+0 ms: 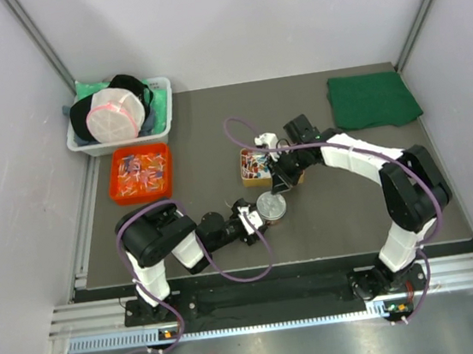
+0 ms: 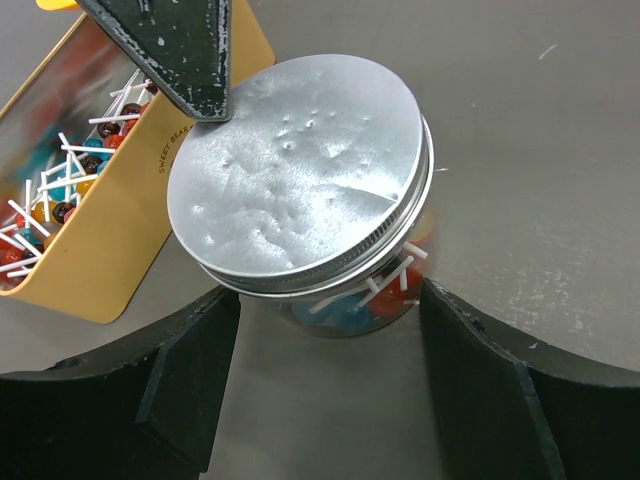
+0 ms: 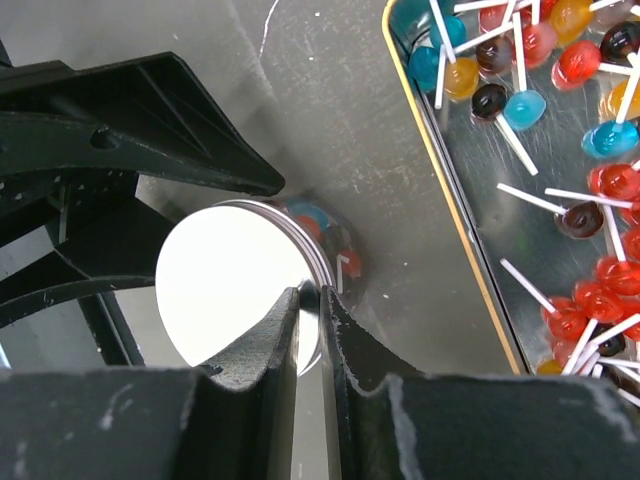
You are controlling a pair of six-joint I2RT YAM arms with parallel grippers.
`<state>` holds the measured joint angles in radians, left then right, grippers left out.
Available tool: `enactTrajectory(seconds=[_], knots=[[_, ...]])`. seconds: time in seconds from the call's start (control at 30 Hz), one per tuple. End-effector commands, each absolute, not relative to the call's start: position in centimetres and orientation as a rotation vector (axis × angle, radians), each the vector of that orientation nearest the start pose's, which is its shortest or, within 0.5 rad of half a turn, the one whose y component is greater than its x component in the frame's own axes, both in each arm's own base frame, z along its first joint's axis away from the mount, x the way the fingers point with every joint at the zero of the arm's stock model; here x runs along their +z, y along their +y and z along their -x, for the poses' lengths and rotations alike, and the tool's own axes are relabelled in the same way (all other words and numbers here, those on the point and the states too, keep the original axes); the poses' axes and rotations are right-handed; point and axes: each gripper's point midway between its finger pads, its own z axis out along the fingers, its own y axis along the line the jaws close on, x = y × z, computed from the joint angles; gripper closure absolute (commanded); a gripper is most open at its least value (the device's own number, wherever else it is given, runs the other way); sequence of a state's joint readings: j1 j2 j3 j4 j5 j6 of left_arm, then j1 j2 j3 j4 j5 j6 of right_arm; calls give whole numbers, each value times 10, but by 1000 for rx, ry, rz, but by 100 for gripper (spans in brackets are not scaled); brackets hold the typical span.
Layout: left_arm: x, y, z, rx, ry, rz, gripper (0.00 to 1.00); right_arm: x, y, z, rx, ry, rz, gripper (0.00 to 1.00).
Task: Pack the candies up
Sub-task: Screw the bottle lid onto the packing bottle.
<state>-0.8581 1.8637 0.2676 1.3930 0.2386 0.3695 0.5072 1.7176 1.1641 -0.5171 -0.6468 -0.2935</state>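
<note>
Right tool [image 3: 318,300] touching the top of the jar lid [image 2: 300,170], left tool [image 2: 328,305] open astride the glass jar [image 2: 352,308]: close your left to brace it before twisting; lollipops [image 3: 522,108] lie in the gold tin [image 2: 150,215] at 11 o'clock, some inside the jar.

My left arm [image 1: 166,237] folded tight at elbow, forearm low, reaching right toward centre. Left gripper [image 1: 253,220] level, near tabletop [image 1: 352,206], jaws wide, fingers [image 2: 185,385] spread, holding nothing. My right arm [image 1: 397,187] up from base, bent at elbow, forearm stretched left. Right gripper [image 1: 278,185] tilted down, jaws nearly together, fingertips [image 3: 285,330] touching lid [image 3: 225,290] top near rim. Two grippers close, facing each other; right finger [image 2: 180,50] above left's open jaws.
</note>
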Motion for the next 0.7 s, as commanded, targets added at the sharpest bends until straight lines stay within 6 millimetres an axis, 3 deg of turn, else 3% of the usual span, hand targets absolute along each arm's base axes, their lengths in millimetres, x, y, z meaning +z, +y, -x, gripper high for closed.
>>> enactTrajectory(seconds=[0.0, 0.67], knots=[[82, -317, -244, -546, 1173, -1059, 23, 86, 253, -264, 908, 2280, 1225, 88], [81, -317, -245, -543, 1176, -1060, 23, 75, 231, -230, 906, 2377, 1269, 96]])
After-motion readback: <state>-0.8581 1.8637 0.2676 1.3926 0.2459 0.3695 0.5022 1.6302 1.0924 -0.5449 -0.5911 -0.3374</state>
